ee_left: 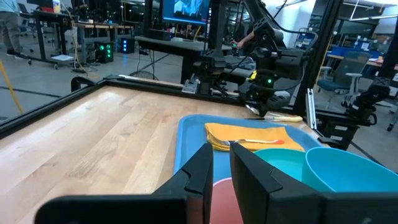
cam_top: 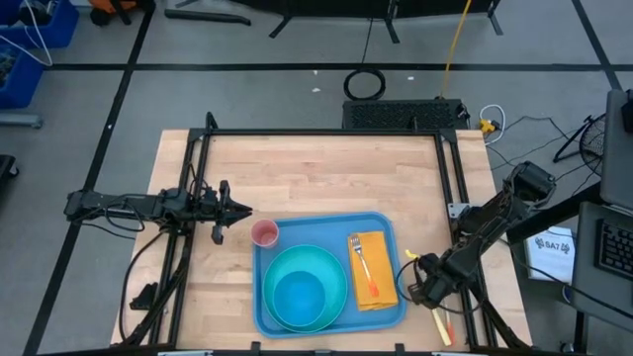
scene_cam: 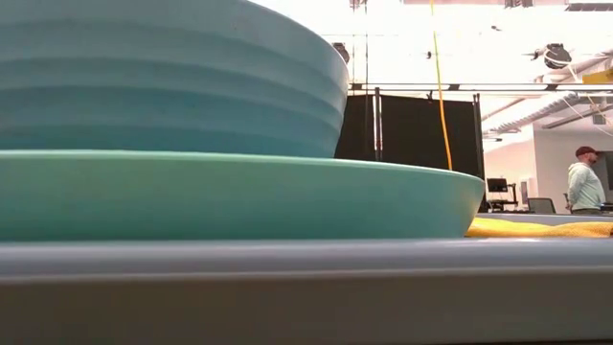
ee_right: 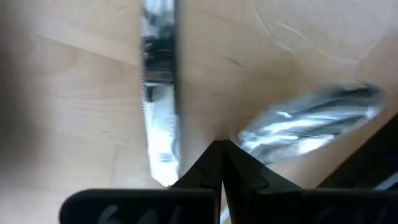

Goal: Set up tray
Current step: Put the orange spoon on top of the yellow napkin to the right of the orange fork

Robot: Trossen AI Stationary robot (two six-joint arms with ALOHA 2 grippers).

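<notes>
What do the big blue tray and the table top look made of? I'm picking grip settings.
The big blue tray looks like moulded plastic: uniform colour, rounded corners, raised rim, soft sheen. The table top looks like light wood, butcher-block style: visible grain and jointed strips, with a smooth, probably sealed finish.

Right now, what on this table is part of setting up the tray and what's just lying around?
Part of the job:
tray
plate with bowl
pink cup
yellow napkin with fork
knife and spoon under the right gripper

Just lying about:
black cable coil on the floor
</notes>
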